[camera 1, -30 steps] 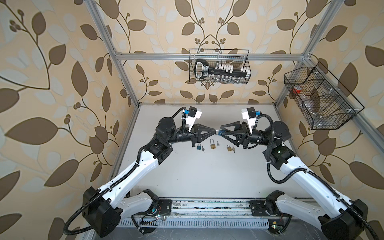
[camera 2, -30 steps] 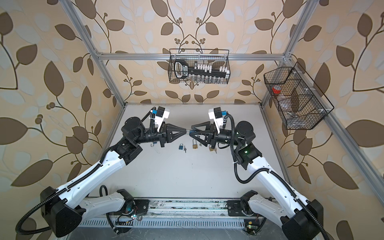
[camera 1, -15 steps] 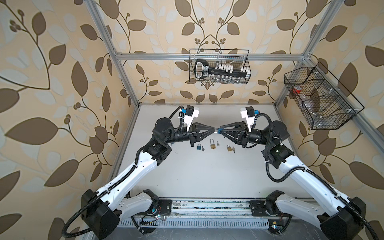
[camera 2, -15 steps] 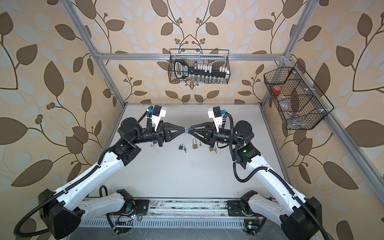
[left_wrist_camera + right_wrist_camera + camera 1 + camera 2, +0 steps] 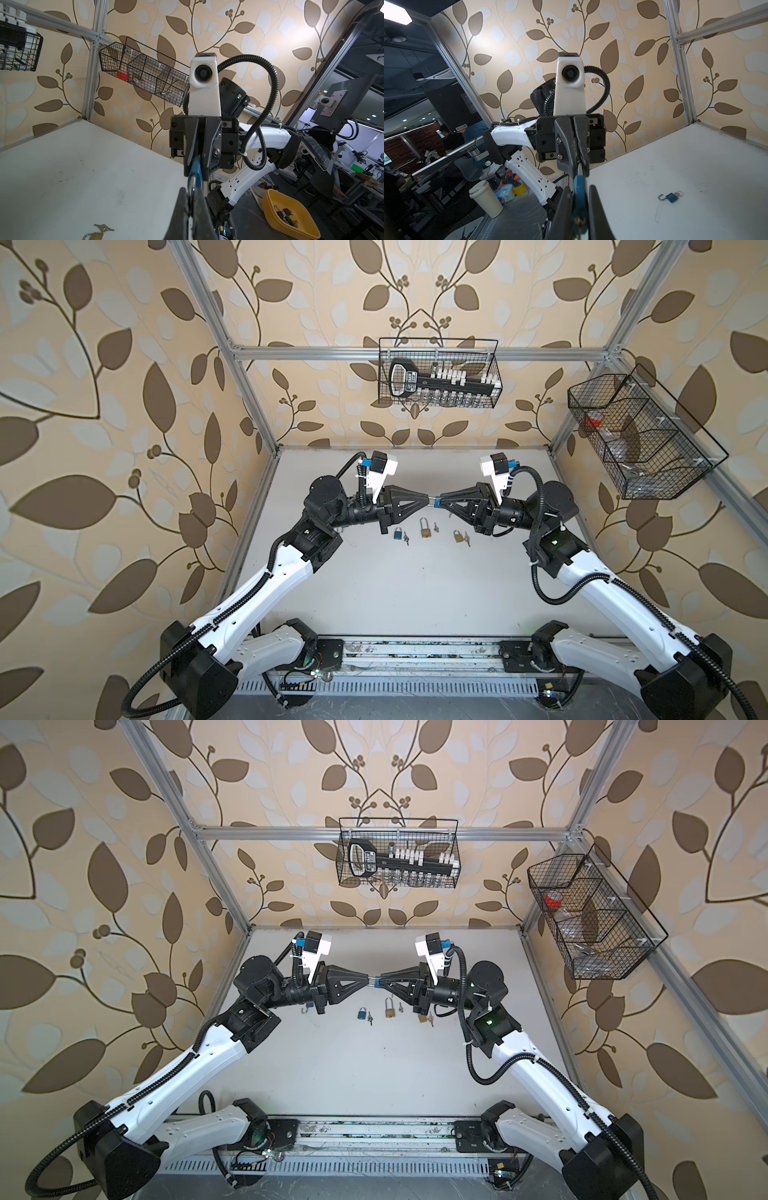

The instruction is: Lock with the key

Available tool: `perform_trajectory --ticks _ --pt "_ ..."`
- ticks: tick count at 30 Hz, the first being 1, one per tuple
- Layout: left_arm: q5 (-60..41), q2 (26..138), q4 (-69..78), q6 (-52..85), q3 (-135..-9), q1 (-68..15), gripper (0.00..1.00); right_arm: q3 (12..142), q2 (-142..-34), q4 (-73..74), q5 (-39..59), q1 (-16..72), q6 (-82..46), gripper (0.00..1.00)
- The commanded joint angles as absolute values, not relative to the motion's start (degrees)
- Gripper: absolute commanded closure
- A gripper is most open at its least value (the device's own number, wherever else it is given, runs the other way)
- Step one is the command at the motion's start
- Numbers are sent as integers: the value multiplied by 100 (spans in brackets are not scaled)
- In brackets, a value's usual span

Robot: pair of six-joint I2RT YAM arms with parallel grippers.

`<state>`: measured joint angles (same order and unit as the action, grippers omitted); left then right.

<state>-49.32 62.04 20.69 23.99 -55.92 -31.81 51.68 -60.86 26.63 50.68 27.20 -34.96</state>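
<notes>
**Grip.** Both grippers are clamped on the blue padlock [image 5: 436,501], which is held in the air high above the long brass padlock [image 5: 424,529]. The left gripper [image 5: 428,500] pinches the shackle end and the right gripper [image 5: 444,503] the body.

**Procedure.** The step is probably seating the shackle. Keep both tips in line and press straight, without twisting. You cannot tell whether a key sits in this lock.

**Surroundings.** The white table [image 5: 415,593] is scuffed. A second blue lock [image 5: 398,534] lies left of the long brass padlock and a small brass lock [image 5: 458,536] lies right of it, with keys [image 5: 406,538] beside them. A wire basket [image 5: 384,364] hangs on the leaf-papered wall beyond.
</notes>
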Motion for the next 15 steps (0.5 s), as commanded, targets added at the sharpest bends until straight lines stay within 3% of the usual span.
perform_trajectory --ticks 1,6,10,15 --pt "-4948 6045 2080 2136 -5741 -3160 88 5166 -5972 2786 5096 2713 -3516 100" --pt "-4931 6056 2087 2122 -5713 -3163 83 5168 -5951 2795 5062 2709 -3491 100" --pt "-4948 6058 2080 2115 -5713 -3164 95 5165 -5981 2790 5074 2704 -3498 100" --pt "-5022 6038 2071 2098 -5732 -3164 100 5185 -6056 2725 5091 2704 -3489 100"
